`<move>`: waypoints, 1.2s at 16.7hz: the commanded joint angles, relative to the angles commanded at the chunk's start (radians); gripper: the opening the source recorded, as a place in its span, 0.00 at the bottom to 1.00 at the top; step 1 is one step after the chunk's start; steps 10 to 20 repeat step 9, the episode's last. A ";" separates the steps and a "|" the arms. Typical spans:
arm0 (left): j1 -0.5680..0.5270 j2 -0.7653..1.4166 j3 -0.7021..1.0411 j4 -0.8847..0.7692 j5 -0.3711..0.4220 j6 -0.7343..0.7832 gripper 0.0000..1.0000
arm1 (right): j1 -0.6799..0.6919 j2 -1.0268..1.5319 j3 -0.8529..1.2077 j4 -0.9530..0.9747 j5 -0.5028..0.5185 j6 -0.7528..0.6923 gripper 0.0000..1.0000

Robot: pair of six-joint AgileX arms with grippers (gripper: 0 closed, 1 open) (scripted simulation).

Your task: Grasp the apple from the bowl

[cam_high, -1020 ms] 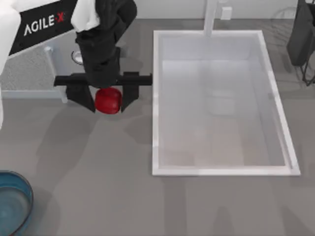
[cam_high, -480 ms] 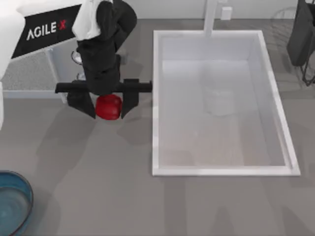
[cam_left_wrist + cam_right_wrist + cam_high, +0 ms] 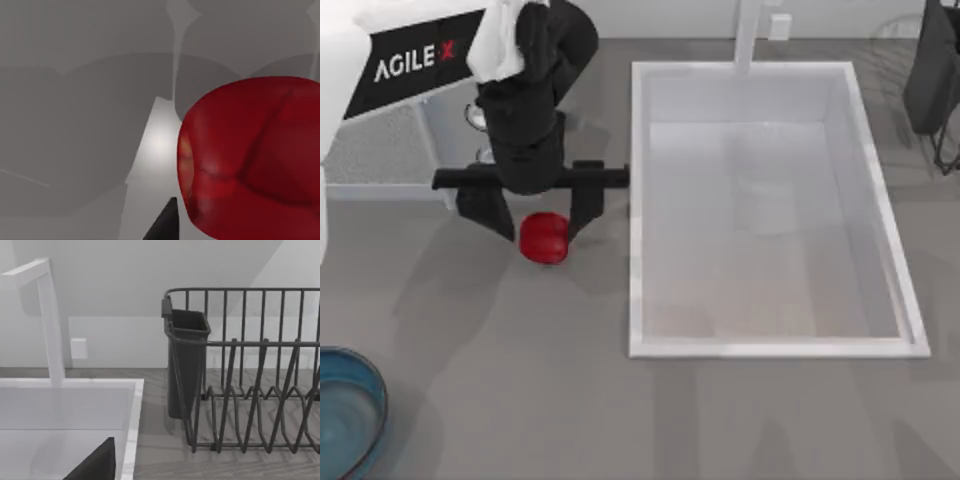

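Note:
The red apple (image 3: 544, 238) sits just past the tips of my left gripper (image 3: 540, 228), over the grey counter left of the sink. The two black fingers (image 3: 492, 212) stand open on either side of it, apart from the fruit. In the left wrist view the apple (image 3: 250, 160) looms large and close, with one dark fingertip (image 3: 164, 226) beside it. The teal-blue bowl (image 3: 348, 415) lies at the front left corner, holding nothing, far from the gripper. My right arm (image 3: 930, 70) is out of the top view, facing the rack at the back right.
A white sink basin (image 3: 636, 200) fills the middle and right of the table, its faucet (image 3: 748, 35) at the back. A dark wire dish rack (image 3: 250, 390) with a cutlery cup (image 3: 186, 365) stands at the back right. Bare grey counter lies between bowl and sink.
The left arm dipped slightly, then held still. The apple has slid out from between the fingers toward their tips and looks lower now.

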 joint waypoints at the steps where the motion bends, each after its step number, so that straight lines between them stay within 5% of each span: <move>1: 0.000 0.000 0.000 0.000 0.000 0.000 0.83 | 0.000 0.000 0.000 0.000 0.000 0.000 1.00; 4: 0.000 0.000 0.000 0.000 0.000 0.000 1.00 | 0.000 0.000 0.000 0.000 0.000 0.000 1.00; 20: 0.000 0.000 0.000 0.000 0.000 0.000 1.00 | 0.000 0.000 0.000 0.000 0.000 0.000 1.00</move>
